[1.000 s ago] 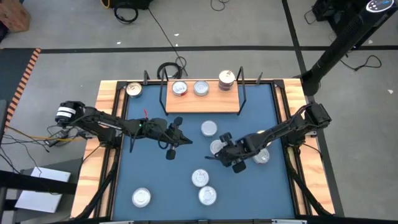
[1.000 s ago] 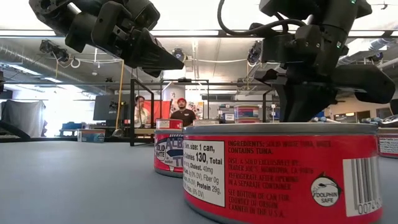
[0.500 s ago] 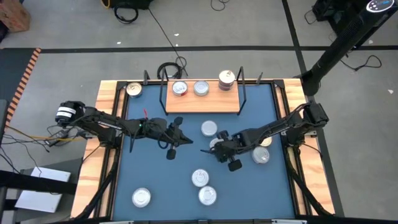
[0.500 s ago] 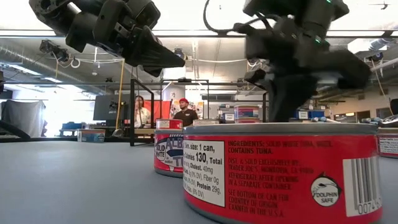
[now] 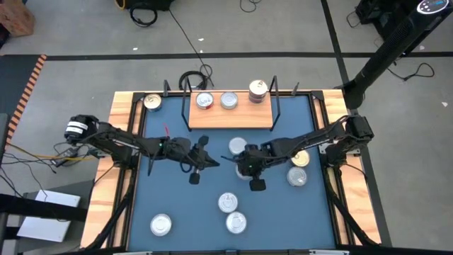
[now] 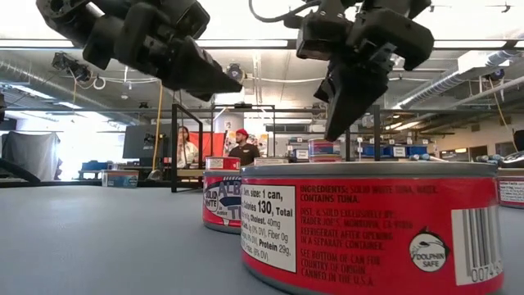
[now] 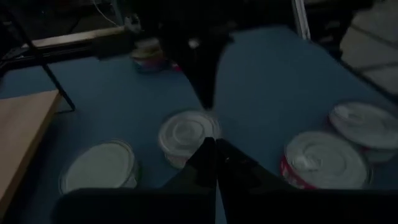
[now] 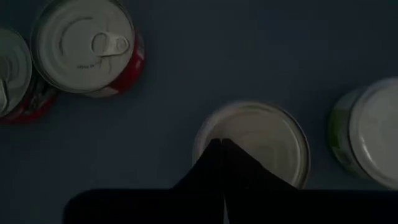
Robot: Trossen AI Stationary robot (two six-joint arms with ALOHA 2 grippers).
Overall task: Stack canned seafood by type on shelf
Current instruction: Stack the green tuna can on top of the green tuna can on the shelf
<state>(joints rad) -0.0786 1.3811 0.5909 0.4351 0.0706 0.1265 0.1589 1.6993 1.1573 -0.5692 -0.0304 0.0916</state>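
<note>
The shelf [image 5: 230, 119], a pale wooden board, lies at the table's far side. On it stand two single cans [image 5: 204, 101] [image 5: 228, 100] and a stack [image 5: 257, 92]. More canned seafood sits loose on the blue table [image 5: 170, 198]. My right gripper [image 5: 238, 160] [image 8: 221, 146] is shut and points down over a pale-lidded can [image 8: 261, 140], above it and holding nothing. My left gripper [image 5: 216, 162] [image 7: 211, 148] hovers shut just left of it, aimed at a silver can [image 7: 185, 132].
Loose cans stand at the near side [image 5: 227, 202] [image 5: 236, 222] [image 5: 161, 225] and to the right [image 5: 296, 176], with a gold one [image 5: 300, 159]. A gold can [image 5: 152, 102] sits left of the shelf. A red tuna can [image 6: 372, 225] fills the low view's foreground. People stand in the room behind.
My right gripper has moved toward the table's left and far edge and risen, rolling about its own axis as it went. It now stands over the mid-table can, close to my left gripper. No can has moved.
</note>
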